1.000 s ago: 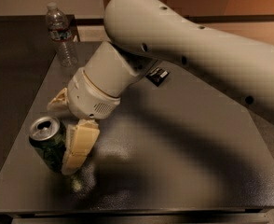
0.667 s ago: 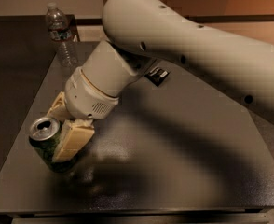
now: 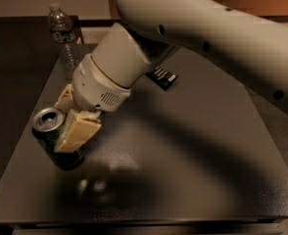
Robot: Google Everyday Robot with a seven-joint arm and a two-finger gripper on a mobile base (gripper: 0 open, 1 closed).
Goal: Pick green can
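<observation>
Robot arm (image 3: 207, 28) reaches down across the dark bench (image 3: 193, 160) from the upper right; its gripper (image 3: 60, 126) sits over the bench's near-left part, jaws clenched on the green can (image 3: 46, 133); one tan finger (image 3: 78, 131) lies flat against the can's near side, the other shows behind it; the can leans in the grip, its silver top with the open pull-tab hole tipped towards the left edge; whether its base touches the bench cannot be told; a clear plastic water bottle (image 3: 63, 35) stands upright at the far-left corner, well apart from the can.
</observation>
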